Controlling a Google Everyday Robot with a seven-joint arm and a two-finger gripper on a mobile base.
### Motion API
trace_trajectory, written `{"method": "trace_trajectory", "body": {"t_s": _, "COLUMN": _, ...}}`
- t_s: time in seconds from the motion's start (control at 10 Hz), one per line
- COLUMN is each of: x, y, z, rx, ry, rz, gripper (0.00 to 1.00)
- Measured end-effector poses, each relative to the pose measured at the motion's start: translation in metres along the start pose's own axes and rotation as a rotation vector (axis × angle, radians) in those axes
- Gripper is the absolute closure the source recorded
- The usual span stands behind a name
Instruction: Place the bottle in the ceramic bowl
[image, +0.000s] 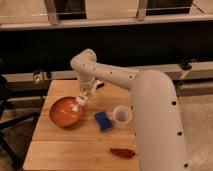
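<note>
Near the left edge of the tabletop (75, 150), the gripper (82, 98) hangs over the right rim of the ceramic bowl (57, 115), jaws clamped on the bottle (79, 104).

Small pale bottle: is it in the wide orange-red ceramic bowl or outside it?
Cannot tell if it rests inside. The small pale bottle is at the hand's tip, over the right inner edge of the orange-red ceramic bowl.

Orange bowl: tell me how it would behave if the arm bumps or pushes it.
The bowl is wide and shallow, so it would probably slide on the wooden table rather than tip. It looks like glazed pottery, so likely heavy for its size and chippable. The gripper hangs over the rim nearest the cup, where a downward knock might rock it.
</note>
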Motion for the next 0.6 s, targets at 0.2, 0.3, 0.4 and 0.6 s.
{"method": "trace_trajectory", "body": {"t_s": 0.2, "x": -0.014, "y": 0.002, "z": 0.001, "rx": -0.017, "ry": 0.002, "rz": -0.037, "gripper": 0.99}}
{"method": "trace_trajectory", "body": {"t_s": 0.3, "x": -0.023, "y": 0.003, "z": 0.002, "rx": -0.02, "ry": -0.001, "rz": -0.048, "gripper": 0.99}}
{"method": "trace_trajectory", "body": {"t_s": 0.4, "x": -0.027, "y": 0.001, "z": 0.003, "rx": -0.02, "ry": 0.002, "rz": -0.056, "gripper": 0.99}}
{"method": "trace_trajectory", "body": {"t_s": 0.6, "x": -0.04, "y": -0.01, "z": 0.007, "rx": -0.019, "ry": 0.003, "rz": -0.081, "gripper": 0.99}}
